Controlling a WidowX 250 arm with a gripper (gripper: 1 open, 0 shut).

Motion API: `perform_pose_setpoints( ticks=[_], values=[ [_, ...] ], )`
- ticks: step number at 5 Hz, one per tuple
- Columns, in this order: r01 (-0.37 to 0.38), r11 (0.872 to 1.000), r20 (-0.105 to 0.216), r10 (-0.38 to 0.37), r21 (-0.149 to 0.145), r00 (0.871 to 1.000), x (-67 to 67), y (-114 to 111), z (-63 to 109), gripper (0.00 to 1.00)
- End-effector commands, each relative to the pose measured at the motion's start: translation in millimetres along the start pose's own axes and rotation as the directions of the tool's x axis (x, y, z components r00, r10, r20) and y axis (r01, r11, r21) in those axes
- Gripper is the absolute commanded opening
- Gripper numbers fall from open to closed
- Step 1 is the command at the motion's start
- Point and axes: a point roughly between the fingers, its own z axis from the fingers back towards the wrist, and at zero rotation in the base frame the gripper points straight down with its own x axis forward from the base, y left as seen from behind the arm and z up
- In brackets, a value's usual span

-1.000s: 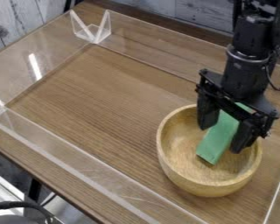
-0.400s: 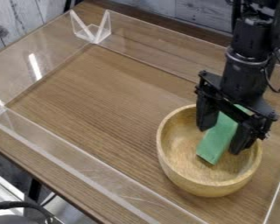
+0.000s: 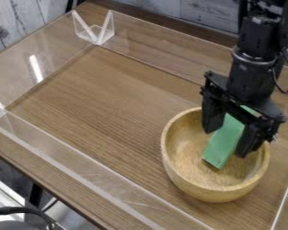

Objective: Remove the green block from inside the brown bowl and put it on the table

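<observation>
The green block leans tilted inside the brown bowl at the table's near right. My black gripper points straight down into the bowl with its jaws wide apart. One finger stands left of the block's upper end and the other to its right. The fingers straddle the block, and I cannot tell whether they touch it. The block's lower end rests on the bowl's floor.
The wood-grain table stretches left of the bowl. Low clear acrylic walls run along its edges, with a clear bracket at the far corner. The bowl sits close to the right wall.
</observation>
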Motion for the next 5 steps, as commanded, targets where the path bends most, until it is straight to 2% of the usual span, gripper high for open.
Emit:
perform_pose_setpoints(
  ticks=[1, 4, 5],
  values=[
    [0.016, 1.0, 0.069, -0.017, 0.001, 0.997, 5.6, -1.3, 16.6, 1.0],
    [0.015, 1.0, 0.036, -0.015, -0.005, 0.999, 11.8, 1.5, -2.3, 1.0],
    [0.011, 1.0, 0.03, -0.01, -0.006, 0.999, 13.2, 2.2, -6.6, 0.0]
  ],
)
